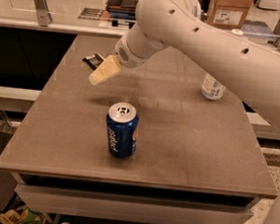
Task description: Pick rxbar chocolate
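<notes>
Camera view gives us the table [191, 143] from the front, with the white arm [220, 52] reaching in from the right toward the far left corner. Its cream end effector [103, 72] hangs above the table top, tilted down and to the left, just beside the rxbar chocolate [91, 59]. We cannot tell how far the end effector is open; we see nothing in its hold. The rxbar chocolate lies flat near the far left edge, its right end hidden behind the end effector, so we cannot say whether the two touch.

We judge the approach nearly done and the grasp not yet made. The risks come from the bar itself. It is thin and flat, so a descent that stops short would close on air, and one that goes too deep would press into the table. An off-centre contact could push the bar toward the nearby left edge and off the table. A hold on one corner of the wrapper may slip on the lift. The blue Pepsi can [122, 130] stands well apart near the front. The water bottle [213, 86], partly hidden behind the arm, could be knocked over by a wide swing on the way out.
</notes>
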